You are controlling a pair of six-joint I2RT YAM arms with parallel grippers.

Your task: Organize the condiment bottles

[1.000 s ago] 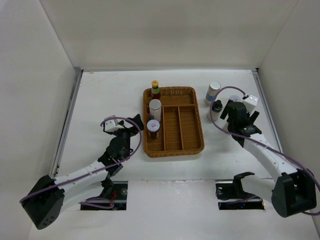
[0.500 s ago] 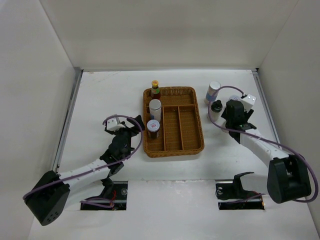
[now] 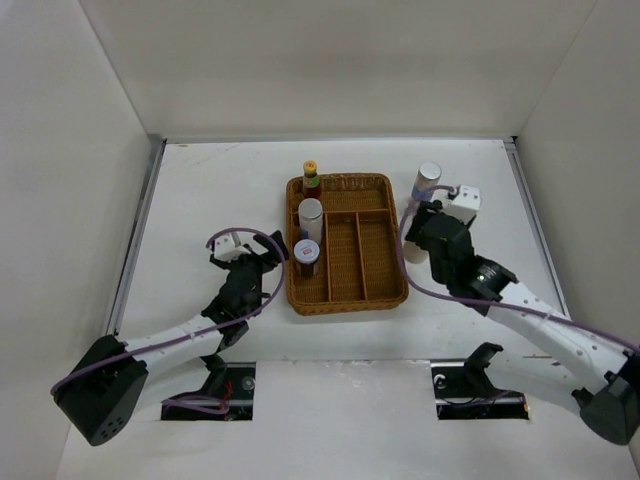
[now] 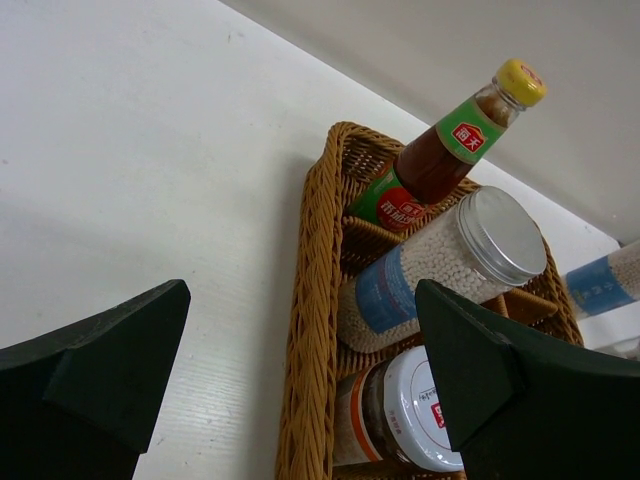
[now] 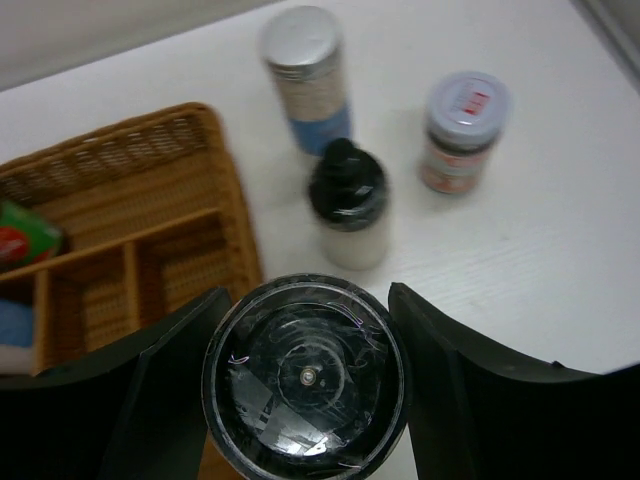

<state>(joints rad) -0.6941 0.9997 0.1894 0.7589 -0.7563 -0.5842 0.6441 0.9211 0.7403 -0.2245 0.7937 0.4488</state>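
Note:
My right gripper [image 5: 305, 385] is shut on a shaker with a dark glossy round top [image 5: 300, 345], held above the table by the right edge of the wicker tray [image 5: 215, 150]. Beyond it on the table stand a black-capped shaker [image 5: 347, 200], a blue-labelled cylinder [image 5: 305, 75] and a white-lidded spice jar [image 5: 462, 130]. The tray's left section holds a red-sauce bottle with a yellow cap [image 4: 450, 140], a blue-labelled cylinder with a silver lid [image 4: 440, 265] and a white-lidded jar [image 4: 410, 415]. My left gripper [image 4: 300, 400] is open and empty just left of the tray.
The tray [image 3: 345, 305] sits mid-table with long bare sections on its right side. The right arm [image 3: 470, 270] reaches in from the near right, the left arm [image 3: 190, 330] from the near left. White walls surround the table.
My right gripper has moved left from the bottle group toward the tray's right edge, carrying the dark-topped shaker. The left gripper has barely moved.

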